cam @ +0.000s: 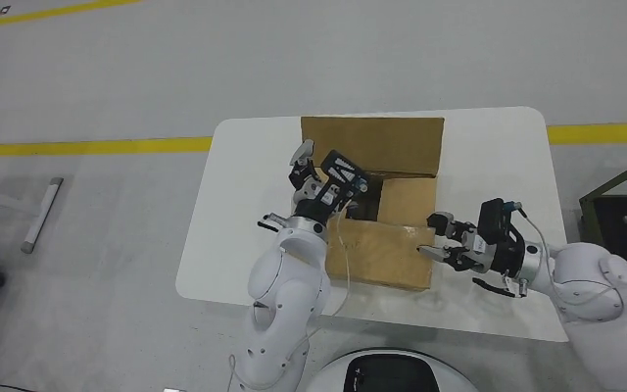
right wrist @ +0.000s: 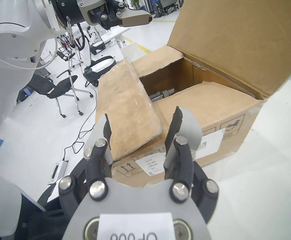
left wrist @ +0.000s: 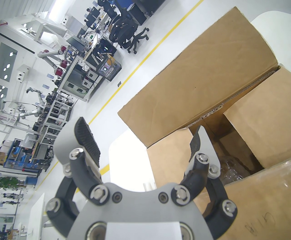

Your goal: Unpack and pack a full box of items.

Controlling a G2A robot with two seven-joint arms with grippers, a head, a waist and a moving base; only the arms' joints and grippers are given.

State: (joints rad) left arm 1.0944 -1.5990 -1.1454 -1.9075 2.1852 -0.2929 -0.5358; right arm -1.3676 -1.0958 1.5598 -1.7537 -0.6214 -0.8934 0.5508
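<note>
An open cardboard box point(cam: 382, 257) stands in the middle of the white table point(cam: 500, 147). Its far flap point(cam: 372, 145) is up, and a taped near flap point(right wrist: 127, 106) slants over the opening. Grey and black cylindrical items point(right wrist: 162, 94) and clear plastic point(left wrist: 232, 168) lie inside. My left gripper point(cam: 323, 162) hangs open above the box's left edge, holding nothing. My right gripper point(right wrist: 142, 129) is open at the box's right side. The corner of the taped flap lies between its fingers, and I cannot tell whether they touch it.
Bare table surface point(cam: 235, 235) lies to the left of the box and more to its right and front. The raised far flap point(left wrist: 204, 75) walls off the back of the box. My left gripper point(right wrist: 127, 19) appears high above the box in the right wrist view.
</note>
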